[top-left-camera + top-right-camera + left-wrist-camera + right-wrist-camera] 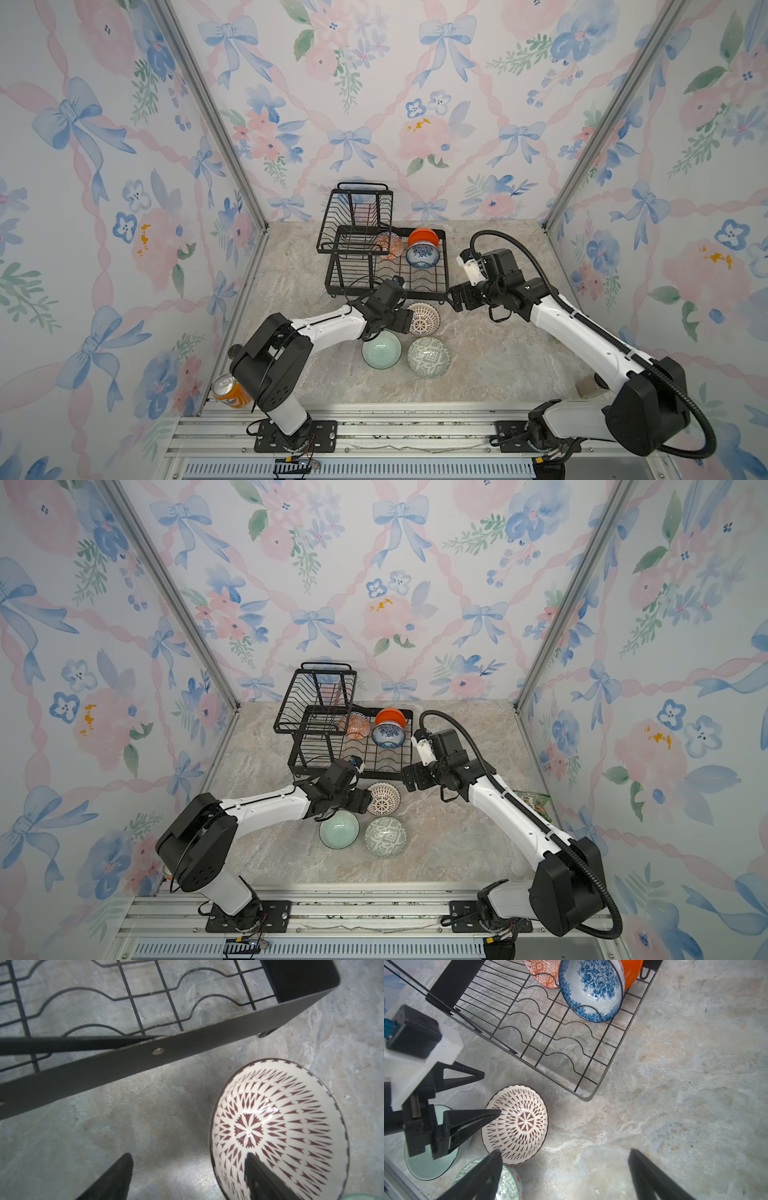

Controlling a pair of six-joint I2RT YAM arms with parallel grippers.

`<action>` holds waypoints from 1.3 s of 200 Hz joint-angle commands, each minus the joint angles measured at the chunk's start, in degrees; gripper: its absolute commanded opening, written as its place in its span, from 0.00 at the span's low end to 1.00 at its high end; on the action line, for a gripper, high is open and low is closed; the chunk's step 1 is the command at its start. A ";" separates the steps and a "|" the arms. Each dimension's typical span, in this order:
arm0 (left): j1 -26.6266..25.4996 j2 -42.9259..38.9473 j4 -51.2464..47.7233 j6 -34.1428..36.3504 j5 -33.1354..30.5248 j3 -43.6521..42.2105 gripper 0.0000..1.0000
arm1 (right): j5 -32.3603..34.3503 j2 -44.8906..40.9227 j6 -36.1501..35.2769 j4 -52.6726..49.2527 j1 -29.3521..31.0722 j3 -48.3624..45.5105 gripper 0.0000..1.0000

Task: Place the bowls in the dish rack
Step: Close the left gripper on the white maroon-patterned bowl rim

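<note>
A white bowl with brown lattice (424,319) (280,1126) (517,1124) sits upright on the table in front of the dish rack (445,266) (409,746). My left gripper (188,1157) (404,322) is open astride its near rim, one finger inside the bowl and one over the table. Beside it stand a pale mint bowl (381,350) and a grey-green geometric bowl (429,356). In the rack's low tray lean an orange bowl (423,236), a blue floral bowl (422,255) (591,991) and a red-orange patterned bowl (388,246). My right gripper (564,1152) (453,297) hangs open over bare table by the rack's front right corner.
The rack's raised basket tier (357,216) stands over its left half. An orange drink can (230,390) lies by the left arm's base. A green packet (536,802) lies at the right wall. Metal rails (374,428) run along the front edge.
</note>
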 commanded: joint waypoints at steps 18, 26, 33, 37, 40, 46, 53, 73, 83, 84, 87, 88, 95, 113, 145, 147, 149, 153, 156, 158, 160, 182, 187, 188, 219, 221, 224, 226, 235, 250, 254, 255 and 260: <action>-0.32 2.30 -0.60 -0.35 1.69 2.63 0.75 | -0.55 0.69 0.32 0.11 -0.56 0.62 0.97; -0.32 2.60 -0.58 -0.35 1.86 2.88 0.72 | -0.61 0.58 0.26 0.08 -0.57 0.59 0.97; -0.33 2.74 -0.54 -0.34 2.20 3.05 0.68 | -0.61 0.44 0.30 0.12 -0.54 0.50 0.97; -0.32 2.89 -0.62 -0.33 2.33 3.23 0.66 | -0.59 0.36 0.32 0.10 -0.52 0.39 0.97; -0.32 2.94 -0.59 -0.34 2.45 3.37 0.65 | -0.58 0.34 0.32 0.12 -0.52 0.41 0.97; -0.32 3.20 -0.54 -0.34 2.63 3.63 0.61 | -0.57 0.25 0.26 0.16 -0.58 0.33 0.97; -0.32 3.42 -0.58 -0.33 2.84 3.87 0.58 | -0.45 0.12 0.30 0.17 -0.52 0.19 0.97; -0.32 3.97 -0.54 -0.35 3.11 4.26 0.49 | -0.28 -0.36 0.22 0.21 -0.52 -0.21 0.97; -0.32 4.24 -0.60 -0.48 3.45 4.42 0.46 | -0.21 -0.61 0.18 0.24 -0.58 -0.30 0.97; -0.32 4.34 -0.57 -0.46 3.46 4.48 0.46 | -0.20 -0.62 0.21 0.25 -0.59 -0.32 0.97; -0.32 4.44 -0.56 -0.39 3.48 4.56 0.45 | -0.22 -0.71 0.21 0.30 -0.52 -0.34 0.97; -0.32 4.53 -0.55 -0.41 3.56 4.59 0.44 | -0.20 -0.76 0.18 0.32 -0.52 -0.39 0.97; -0.32 4.85 -0.54 -0.43 3.93 4.81 0.42 | -0.26 -0.93 0.12 0.43 -0.56 -0.50 0.97; -0.40 5.62 -0.60 -0.61 4.67 5.53 0.36 | -0.36 -1.07 0.13 0.68 -0.62 -0.60 0.97; -0.67 6.50 -0.54 -0.75 4.92 6.27 0.28 | -0.50 -0.72 0.06 0.51 -0.64 -0.34 0.97; -0.67 6.65 -0.54 -0.73 4.95 6.33 0.27 | -0.46 -0.68 0.05 0.45 -0.68 -0.30 0.97; -0.67 6.64 -0.56 -0.71 4.96 6.30 0.27 | -0.45 -0.78 0.05 0.50 -0.67 -0.35 0.97; -0.67 6.74 -0.53 -0.68 4.96 6.45 0.26 | -0.37 -0.81 0.04 0.50 -0.69 -0.38 0.97; -0.67 6.83 -0.53 -0.69 4.93 6.52 0.25 | -0.36 -0.86 0.05 0.54 -0.65 -0.42 0.97; -0.69 6.88 -0.56 -0.70 4.91 6.55 0.24 | -0.36 -0.89 0.05 0.52 -0.64 -0.36 0.97; -0.67 7.03 -0.54 -0.70 4.95 6.60 0.23 | -0.38 -0.87 0.03 0.56 -0.68 -0.48 0.97; -0.67 7.58 -0.61 -0.63 4.98 6.96 0.18 | -0.34 -1.02 0.03 0.60 -0.73 -0.47 0.97; -0.67 7.72 -0.54 -0.67 5.01 7.04 0.16 | -0.36 -0.99 0.05 0.51 -0.71 -0.55 0.97; -0.67 7.75 -0.58 -0.68 4.98 7.06 0.16 | -0.36 -0.98 0.01 0.52 -0.74 -0.58 0.97; -0.67 8.05 -0.58 -0.68 4.79 7.33 0.09 | -0.36 -0.97 0.05 0.31 -0.74 -0.29 0.97; -0.67 8.09 -0.55 -0.65 4.81 7.34 0.08 | -0.36 -1.03 0.03 0.34 -0.77 -0.33 0.97; -0.67 8.11 -0.58 -0.60 4.71 7.35 0.07 | -0.35 -1.07 0.05 0.34 -0.74 -0.31 0.97; -0.67 8.13 -0.57 -0.61 4.75 7.35 0.07 | -0.38 -1.07 0.05 0.34 -0.77 -0.33 0.97; -0.67 8.09 -0.55 -0.61 4.71 7.35 0.05 | -0.32 -1.00 0.05 0.26 -0.77 -0.32 0.97; -0.67 8.01 -0.59 -0.61 4.59 7.32 0.00 | -0.27 -1.15 0.03 0.17 -0.71 -0.31 0.97; -0.67 8.00 -0.56 -0.58 4.59 7.31 0.00 | -0.28 -1.16 0.05 0.12 -0.75 -0.33 0.97; -0.67 7.98 -0.55 -0.59 4.55 7.33 0.00 | -0.28 -1.12 0.05 0.15 -0.76 -0.29 0.97; -0.67 7.95 -0.53 -0.61 4.52 7.23 0.00 | -0.27 -1.13 0.04 0.08 -0.72 -0.22 0.97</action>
